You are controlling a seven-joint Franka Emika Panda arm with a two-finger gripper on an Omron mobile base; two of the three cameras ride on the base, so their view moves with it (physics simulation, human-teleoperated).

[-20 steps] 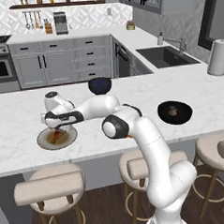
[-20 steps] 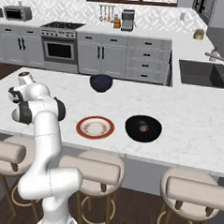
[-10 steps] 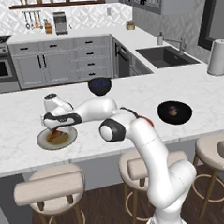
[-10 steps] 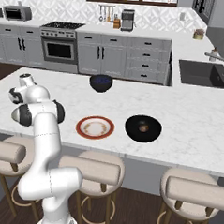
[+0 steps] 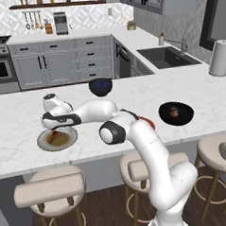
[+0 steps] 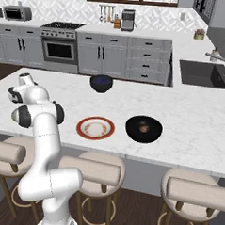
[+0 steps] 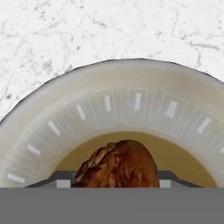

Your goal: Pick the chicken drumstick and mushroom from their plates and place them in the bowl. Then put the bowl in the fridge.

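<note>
The gripper (image 5: 56, 132) is hanging low over the grey-olive plate (image 5: 68, 141) near the counter's left end, and the chicken drumstick (image 7: 118, 164) is lying on that plate's brownish centre, right between the finger tips — whether the jaws are pressing on it I cannot tell. The bowl (image 5: 100, 86) is sitting well apart at the counter's far edge — the red-rimmed plate (image 6: 95, 128) is lying nearer the stools.

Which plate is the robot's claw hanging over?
The grey-olive plate with the chicken drumstick, far left; the claw is right above it. The red-rimmed plate sits apart.
</note>
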